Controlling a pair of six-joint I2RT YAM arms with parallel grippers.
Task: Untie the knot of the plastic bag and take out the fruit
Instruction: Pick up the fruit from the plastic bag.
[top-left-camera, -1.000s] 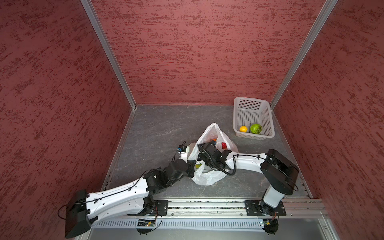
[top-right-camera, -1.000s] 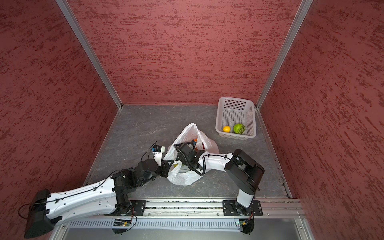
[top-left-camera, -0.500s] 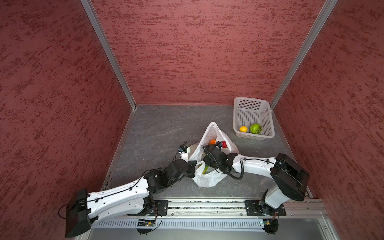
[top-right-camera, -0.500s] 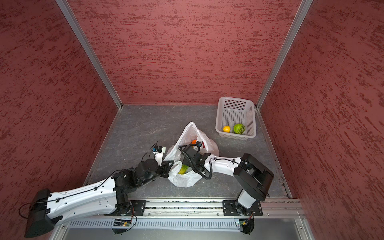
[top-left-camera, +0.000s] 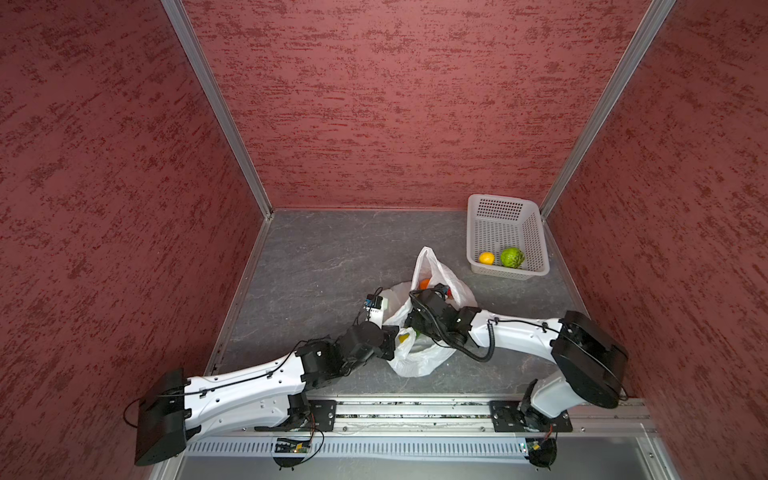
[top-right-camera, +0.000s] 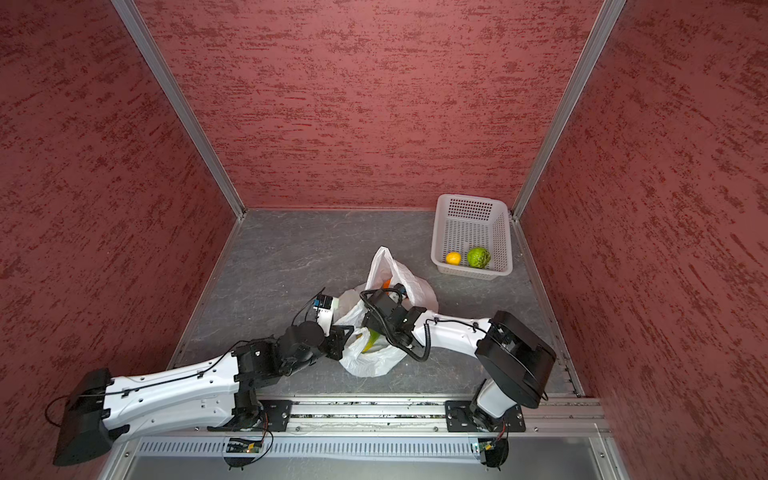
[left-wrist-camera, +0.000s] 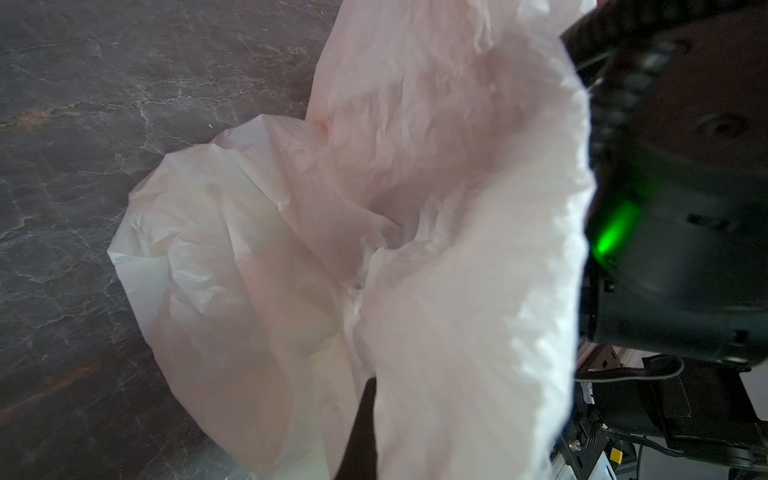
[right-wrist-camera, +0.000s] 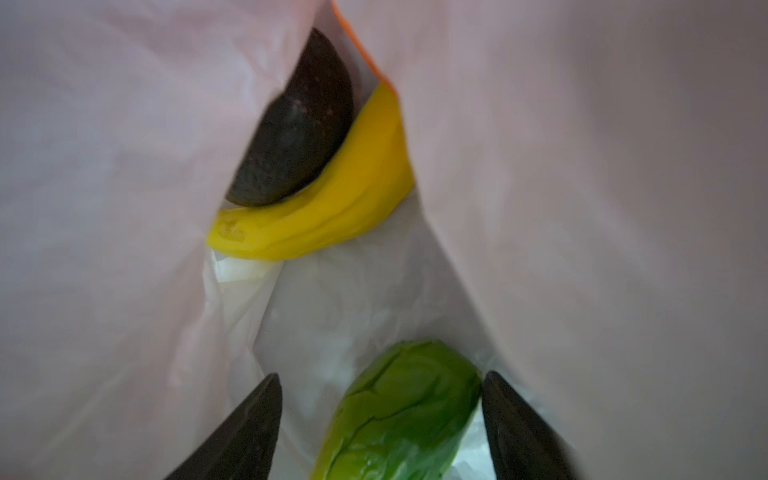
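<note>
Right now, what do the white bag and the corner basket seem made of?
The plastic bag: thin film, apparently plastic, crinkled, translucent, light glowing through its walls. The basket: likely rigid moulded plastic, matt white, walls pierced with rows of holes.

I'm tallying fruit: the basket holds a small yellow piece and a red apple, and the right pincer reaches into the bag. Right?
No red apple: beside the small yellow piece the basket holds a bumpy green fruit, as both top views show. The right pincer reaches into the bag.
</note>
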